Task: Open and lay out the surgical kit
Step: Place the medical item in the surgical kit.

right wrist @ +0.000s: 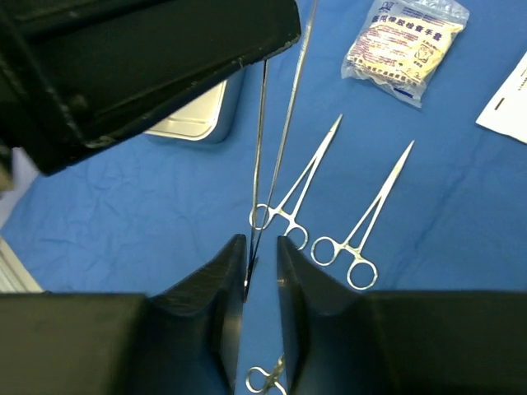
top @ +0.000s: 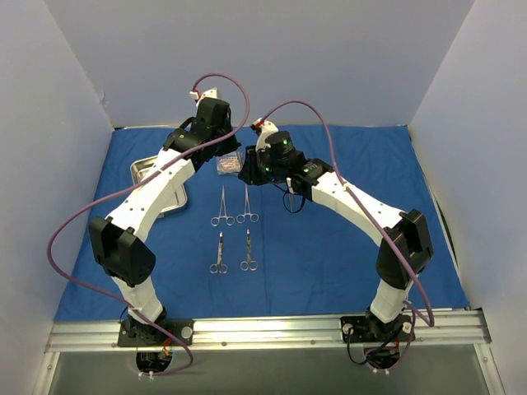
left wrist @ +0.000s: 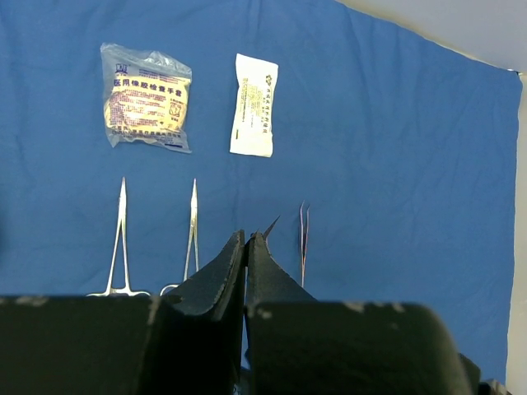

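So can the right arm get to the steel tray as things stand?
Probably not cleanly: the left arm lies across the steel tray, and tweezers stand between the right fingers.

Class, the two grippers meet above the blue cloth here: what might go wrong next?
The tweezers sit between the right gripper's fingers with a gap showing; they may slip onto the scissor-like tools below. The left gripper hangs very close to those tweezers, so the grippers might knock together.
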`<state>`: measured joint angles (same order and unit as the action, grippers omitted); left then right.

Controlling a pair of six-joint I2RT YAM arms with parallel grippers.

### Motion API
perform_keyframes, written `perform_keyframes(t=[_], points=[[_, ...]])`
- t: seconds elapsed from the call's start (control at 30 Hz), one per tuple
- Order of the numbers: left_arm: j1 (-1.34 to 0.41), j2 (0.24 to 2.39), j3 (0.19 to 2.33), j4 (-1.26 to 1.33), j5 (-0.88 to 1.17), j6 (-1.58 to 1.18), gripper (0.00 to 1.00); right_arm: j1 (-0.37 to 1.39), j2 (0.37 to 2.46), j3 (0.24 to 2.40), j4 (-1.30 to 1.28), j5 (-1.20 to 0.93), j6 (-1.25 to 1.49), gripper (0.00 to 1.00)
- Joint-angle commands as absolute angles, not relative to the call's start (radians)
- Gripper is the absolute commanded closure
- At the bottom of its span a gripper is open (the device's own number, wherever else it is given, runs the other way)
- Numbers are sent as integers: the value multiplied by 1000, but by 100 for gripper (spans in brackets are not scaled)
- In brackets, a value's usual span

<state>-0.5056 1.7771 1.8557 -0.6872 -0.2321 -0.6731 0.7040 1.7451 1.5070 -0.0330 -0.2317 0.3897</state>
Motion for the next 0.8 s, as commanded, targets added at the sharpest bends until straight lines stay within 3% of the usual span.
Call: perform_keyframes(t=[0.0,0.1,0.3,0.43,0.53,0.7,0.77], points=[[-517,1727,1859,-657,-256,-664,98,709,1743,1548,-23,-207,380,87],[-525,1729,1864,-666,-270,-657,98,709,1741,1546,-26,-196,379,100],[-529,1732,1873,-678,-290,-646,95,709,1733,1531,-35,-179,377,100],[-526,1726,1881,-690,-319,-629,67,709,1723,1511,-52,-141,377,100],[-522,1718,1893,-692,-327,-608,53,707,1715,1493,-81,-106,367,100],[-506,1694,1884,-690,-327,-594,20,678,1701,1405,-149,-17,365,100],[-500,1680,1859,-687,-339,-588,11,652,1686,1367,-163,12,365,100]])
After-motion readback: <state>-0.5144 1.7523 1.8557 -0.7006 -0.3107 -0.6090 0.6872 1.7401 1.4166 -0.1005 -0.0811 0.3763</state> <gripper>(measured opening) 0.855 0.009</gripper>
